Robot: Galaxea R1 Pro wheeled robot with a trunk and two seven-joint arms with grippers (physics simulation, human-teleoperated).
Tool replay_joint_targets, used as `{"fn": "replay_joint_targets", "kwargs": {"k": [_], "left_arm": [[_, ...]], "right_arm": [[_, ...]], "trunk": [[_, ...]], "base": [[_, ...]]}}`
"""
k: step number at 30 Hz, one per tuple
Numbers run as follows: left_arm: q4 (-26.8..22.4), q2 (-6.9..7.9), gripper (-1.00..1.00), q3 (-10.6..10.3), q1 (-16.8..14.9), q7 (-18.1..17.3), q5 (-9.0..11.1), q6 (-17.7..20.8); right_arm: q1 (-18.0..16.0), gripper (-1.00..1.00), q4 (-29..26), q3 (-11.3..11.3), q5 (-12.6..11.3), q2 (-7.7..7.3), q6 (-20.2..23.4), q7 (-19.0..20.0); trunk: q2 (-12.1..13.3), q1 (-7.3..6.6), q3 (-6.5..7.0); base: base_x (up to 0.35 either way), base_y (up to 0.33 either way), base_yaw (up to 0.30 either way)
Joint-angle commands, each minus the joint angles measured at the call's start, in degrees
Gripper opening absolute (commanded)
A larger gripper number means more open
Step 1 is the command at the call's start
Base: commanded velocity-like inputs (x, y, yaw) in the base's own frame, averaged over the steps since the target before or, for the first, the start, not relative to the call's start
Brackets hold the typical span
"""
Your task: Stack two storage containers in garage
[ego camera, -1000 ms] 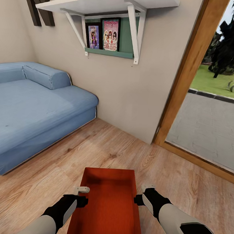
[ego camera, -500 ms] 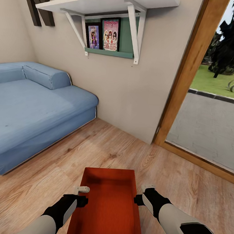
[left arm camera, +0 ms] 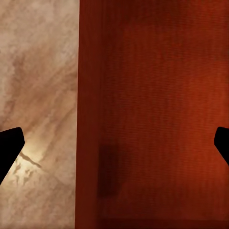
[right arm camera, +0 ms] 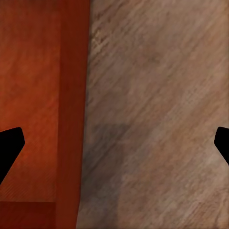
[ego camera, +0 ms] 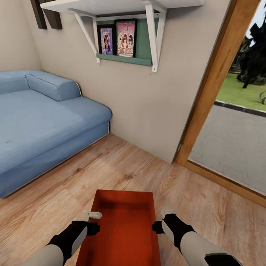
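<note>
One red-orange open-topped storage container [ego camera: 122,235] sits low in front of me over the living room's light wood-plank flooring [ego camera: 106,171]. My left gripper [ego camera: 92,222] is at its left long wall and my right gripper [ego camera: 160,220] at its right long wall. In the left wrist view the left gripper [left arm camera: 117,148] is open, its dark fingertips [left arm camera: 9,150] far apart astride the container wall [left arm camera: 88,114]. In the right wrist view the right gripper [right arm camera: 117,145] is open the same way astride the other wall [right arm camera: 71,109]. Whether the container rests on the planks is unclear. The garage is out of view.
A blue sofa [ego camera: 34,122] fills the left side. A white wall shelf [ego camera: 122,5] with framed pictures hangs on the cream wall ahead. At the right a wood-framed doorway [ego camera: 209,86] opens onto grey paving [ego camera: 235,144] and grass.
</note>
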Motion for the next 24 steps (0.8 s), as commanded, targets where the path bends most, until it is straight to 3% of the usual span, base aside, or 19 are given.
{"fn": "replay_joint_targets", "kwargs": {"k": [1, 8, 24], "left_arm": [[-0.12, -0.05, 1.0, 0.29, 0.01, 0.12, 0.05, 0.32], [-0.13, -0.05, 1.0, 0.29, -0.02, 0.12, 0.05, 0.32], [-0.14, -0.05, 1.0, 0.29, 0.02, 0.12, 0.05, 0.32]], "right_arm": [[0.0, 1.0, -0.11, 0.42, 0.09, 0.0, 0.42, -0.11], [0.0, 1.0, -0.11, 0.42, 0.09, 0.0, 0.17, -0.1], [0.0, 1.0, -0.02, 0.42, 0.09, 0.0, -1.43, -0.07]], "trunk": [[-0.02, -0.01, -0.05], [-0.87, 0.53, -1.29], [-0.87, 0.53, -1.29]], "base": [[0.0, 0.0, 0.0], [0.0, 0.0, 0.0], [0.0, 0.0, 0.0]]}}
